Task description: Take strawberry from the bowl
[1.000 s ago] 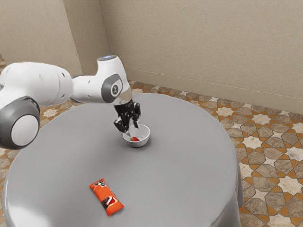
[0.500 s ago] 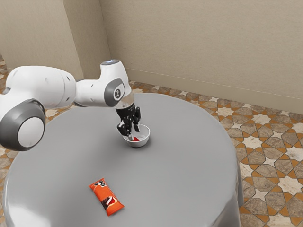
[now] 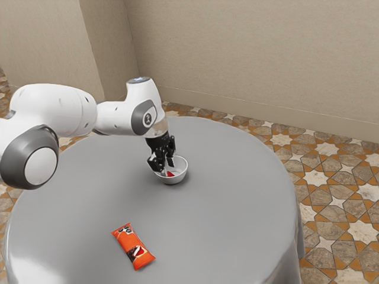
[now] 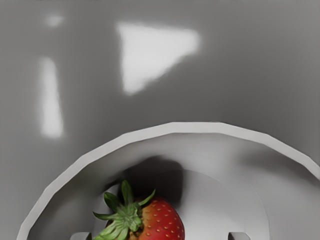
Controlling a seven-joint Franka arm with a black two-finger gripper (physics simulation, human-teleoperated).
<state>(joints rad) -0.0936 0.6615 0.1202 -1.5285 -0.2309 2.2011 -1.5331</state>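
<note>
hand point(image 3: 164, 165) is open with fingers apart, but the strawberry point(image 4: 162, 220) sits nearer one side, so closing might skid it across the bowl point(image 4: 195, 127) lol

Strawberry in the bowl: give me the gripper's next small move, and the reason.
I'd probably close the gripper gently: its fingers stand apart on either side of the strawberry, which lies ungripped inside the bowl.
</note>
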